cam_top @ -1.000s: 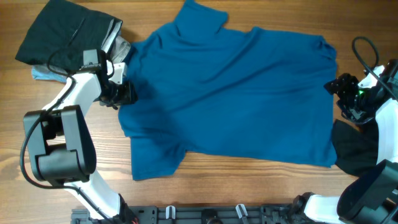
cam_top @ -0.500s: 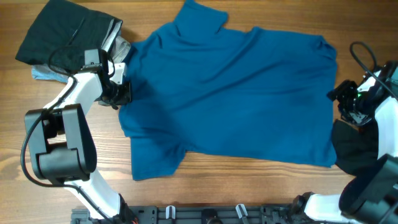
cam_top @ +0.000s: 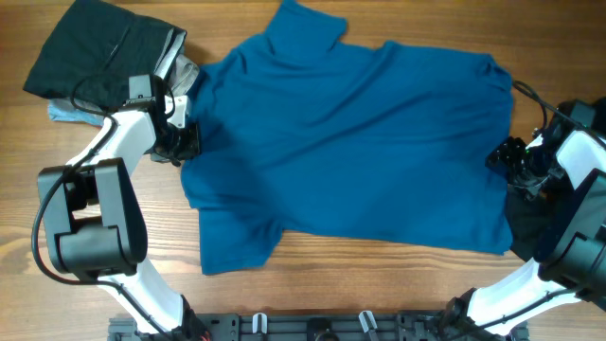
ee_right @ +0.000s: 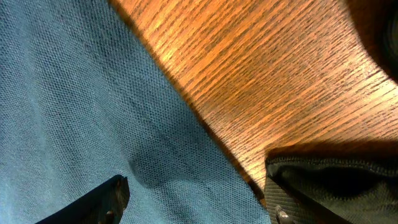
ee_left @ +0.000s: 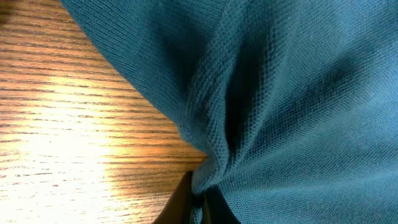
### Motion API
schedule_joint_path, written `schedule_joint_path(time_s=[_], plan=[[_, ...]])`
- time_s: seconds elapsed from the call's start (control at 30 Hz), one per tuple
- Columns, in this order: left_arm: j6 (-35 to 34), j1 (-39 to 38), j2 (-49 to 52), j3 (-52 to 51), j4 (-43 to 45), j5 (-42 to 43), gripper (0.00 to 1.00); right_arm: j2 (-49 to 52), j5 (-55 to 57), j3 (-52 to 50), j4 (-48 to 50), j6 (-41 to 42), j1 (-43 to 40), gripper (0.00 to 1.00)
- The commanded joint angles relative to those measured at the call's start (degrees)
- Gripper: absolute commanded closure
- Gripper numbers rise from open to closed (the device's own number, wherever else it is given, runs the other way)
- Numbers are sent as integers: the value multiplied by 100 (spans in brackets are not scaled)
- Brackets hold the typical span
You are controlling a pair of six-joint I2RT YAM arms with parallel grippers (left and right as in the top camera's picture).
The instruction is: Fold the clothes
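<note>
Blue shirt lies spread flat on tabletop. Left fingers pinched shut on its left edge; right fingers open, straddling its right edge. Suggest closing right fully before lifting, then raising both evenly.

Left gripper: half open a second ago; now clamped on the left edge of the blue shirt. The wrist view shows the cloth gathered into a pinch between the fingers.
Left gripper position: moved slightly left and upward along that edge.
Right gripper: was beside the shirt's upper right corner; now lower and further inward, at the right hem. The jaws are spread, with one finger over the cloth and the other beyond its edge.
Right arm: swung further into the overhead view.
</note>
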Motion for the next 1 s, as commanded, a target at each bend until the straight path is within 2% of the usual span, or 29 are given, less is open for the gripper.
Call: schedule_joint_path(time_s=[0.0, 0.03, 0.07, 0.13, 0.3, 0.37, 0.47, 0.57, 0.73, 0.8, 0.97], plan=[[-87, -9, 166, -26, -52, -140, 96, 457, -284, -98, 310, -415, 59, 32], [-87, -9, 166, -26, -52, -140, 96, 455, -391, -98, 306, -470, 74, 36], [-87, -9, 166, -26, -52, -140, 96, 455, -402, -98, 269, -505, 92, 44], [-87, -9, 166, -26, -50, -140, 96, 457, -352, -98, 197, -540, 122, 50], [-87, -9, 166, -26, -50, -140, 96, 455, -264, -98, -61, -540, 131, 50], [-87, -9, 166, -26, -50, -140, 96, 455, 136, -98, -240, -391, 131, 45], [-87, -9, 166, -26, -52, -140, 96, 455, 872, -98, -610, 74, 131, 46], [-87, -9, 166, -26, -50, -140, 96, 455, 752, -98, -636, 20, 131, 48], [-87, -9, 166, -26, -52, -131, 96, 455, 197, -96, -400, -286, 142, 71], [-87, -9, 155, -24, -50, -101, 96, 455, -50, -46, -184, -291, 136, 96], [-177, -7, -85, 109, -162, 28, 96, 275, -782, 352, -363, -824, 136, 96]])
